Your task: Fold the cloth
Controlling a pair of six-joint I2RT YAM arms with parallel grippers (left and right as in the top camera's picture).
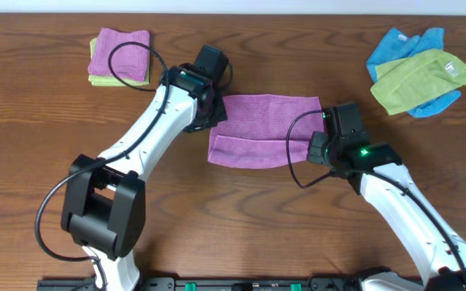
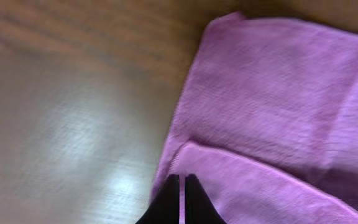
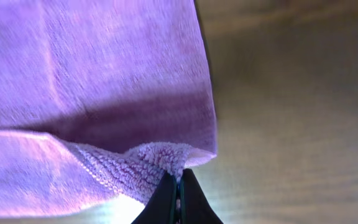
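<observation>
one violet cloth point(image 1: 265, 129) lies mid-frame on the wooden table point(image 1: 39, 121), a wide band with a second layer lapped along its lower edge. two arms reach over it, one at each end. the left gripper point(image 2: 180, 186) sits above the cloth's left end, fingers pressed nearly together with nothing between them. the right gripper point(image 3: 179, 183) pinches the bunched lower-right corner. upper left of the frame, two folded cloths are stacked, a pinker purple cloth point(image 1: 124, 47) over a lime-green cloth point(image 1: 112, 79). upper right, a blue cloth point(image 1: 399, 44) and a green cloth point(image 1: 419, 77) lie crumpled together.
</observation>
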